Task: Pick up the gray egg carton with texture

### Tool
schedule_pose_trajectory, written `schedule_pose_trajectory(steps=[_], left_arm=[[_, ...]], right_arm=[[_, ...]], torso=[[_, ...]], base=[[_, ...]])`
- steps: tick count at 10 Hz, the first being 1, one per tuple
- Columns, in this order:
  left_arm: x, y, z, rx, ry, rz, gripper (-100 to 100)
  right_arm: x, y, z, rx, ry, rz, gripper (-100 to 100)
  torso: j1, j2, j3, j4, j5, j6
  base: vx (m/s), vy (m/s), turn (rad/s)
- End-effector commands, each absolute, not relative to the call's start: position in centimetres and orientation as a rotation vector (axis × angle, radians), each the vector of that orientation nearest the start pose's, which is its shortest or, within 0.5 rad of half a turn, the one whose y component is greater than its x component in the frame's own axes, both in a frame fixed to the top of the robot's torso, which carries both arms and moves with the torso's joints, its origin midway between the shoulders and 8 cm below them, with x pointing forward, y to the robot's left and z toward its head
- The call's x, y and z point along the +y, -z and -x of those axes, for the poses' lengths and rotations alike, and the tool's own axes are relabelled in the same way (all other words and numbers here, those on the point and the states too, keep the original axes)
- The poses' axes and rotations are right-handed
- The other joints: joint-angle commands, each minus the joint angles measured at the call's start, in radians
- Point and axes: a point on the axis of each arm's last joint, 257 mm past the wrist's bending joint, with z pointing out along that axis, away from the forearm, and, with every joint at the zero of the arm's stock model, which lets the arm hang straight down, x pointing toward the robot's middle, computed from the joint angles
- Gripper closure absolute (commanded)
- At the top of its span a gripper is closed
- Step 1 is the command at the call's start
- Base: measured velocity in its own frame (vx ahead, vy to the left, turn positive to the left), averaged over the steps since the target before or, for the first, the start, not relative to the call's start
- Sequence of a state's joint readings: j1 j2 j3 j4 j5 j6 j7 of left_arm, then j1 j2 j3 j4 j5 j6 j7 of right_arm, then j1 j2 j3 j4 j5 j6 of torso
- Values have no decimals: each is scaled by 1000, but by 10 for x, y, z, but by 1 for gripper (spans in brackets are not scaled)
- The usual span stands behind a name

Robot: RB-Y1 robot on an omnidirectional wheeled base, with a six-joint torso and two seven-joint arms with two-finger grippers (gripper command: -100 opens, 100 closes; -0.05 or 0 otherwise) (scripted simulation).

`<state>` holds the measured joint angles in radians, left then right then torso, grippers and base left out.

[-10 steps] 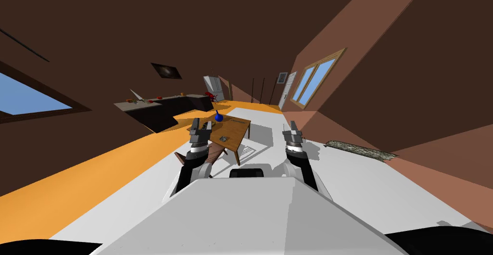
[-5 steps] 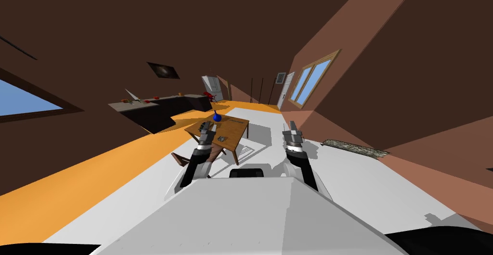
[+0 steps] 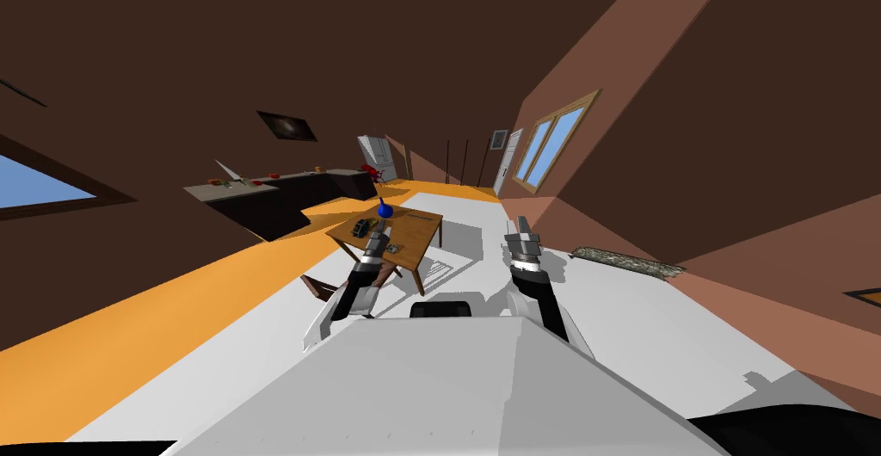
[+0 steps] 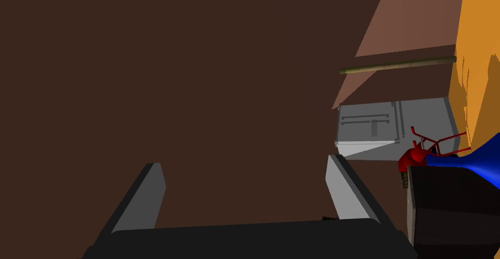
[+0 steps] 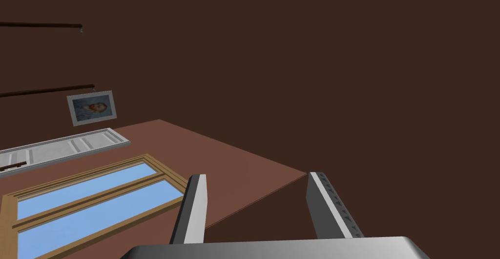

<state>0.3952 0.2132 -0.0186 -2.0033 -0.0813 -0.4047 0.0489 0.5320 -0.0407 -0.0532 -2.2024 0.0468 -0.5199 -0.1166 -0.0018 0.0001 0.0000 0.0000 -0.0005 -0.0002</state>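
Note:
A wooden table stands ahead, left of centre. On it are a blue vase, a dark grey block and a small grey patterned item; I cannot tell which of the two is the egg carton. My left gripper reaches out over the table's near side, between those two items, fingers open and empty. Its wrist view catches the blue vase off to one side. My right gripper is held up to the right of the table, open and empty.
A brown chair sits at the table's near left corner. A dark kitchen counter with small items runs along the back left, with a grey fridge beyond it. A flat textured strip lies along the right wall.
My left arm has stretched forward, from the table's left edge to over its near side, uncovering the dark grey block. The whole view has drifted slightly left. The right arm holds still.

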Motion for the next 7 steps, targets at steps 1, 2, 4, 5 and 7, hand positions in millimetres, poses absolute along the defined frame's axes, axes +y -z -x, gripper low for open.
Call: schedule_pose_trajectory(steps=[1, 2, 4, 5, 7], left_arm=[[266, 108, -424, 1060, 1198, 694, -100], [268, 116, -425, 1071, 1191, 706, -100], [273, 135, -435, 1118, 1156, 726, -100], [278, 152, -444, 1161, 1121, 744, -100], [284, 169, -454, 1203, 1085, 765, -100]], right_arm=[[-296, 16, -350, 699, -1297, -711, 0], [-296, 16, -350, 699, -1297, -711, 0], [-296, 16, -350, 699, -1297, -711, 0], [-296, 16, -350, 699, -1297, -711, 0], [-296, 16, -350, 699, -1297, -711, 0]], torso=[[0, 0, 0, 0, 0, 0], [0, 0, 0, 0, 0, 0], [0, 0, 0, 0, 0, 0], [0, 0, 0, 0, 0, 0], [1, 0, 0, 0, 0, 0]], base=[[0, -29, -36], [0, -24, -14], [-2, -27, -26], [-3, -28, -33], [0, -19, -27]])
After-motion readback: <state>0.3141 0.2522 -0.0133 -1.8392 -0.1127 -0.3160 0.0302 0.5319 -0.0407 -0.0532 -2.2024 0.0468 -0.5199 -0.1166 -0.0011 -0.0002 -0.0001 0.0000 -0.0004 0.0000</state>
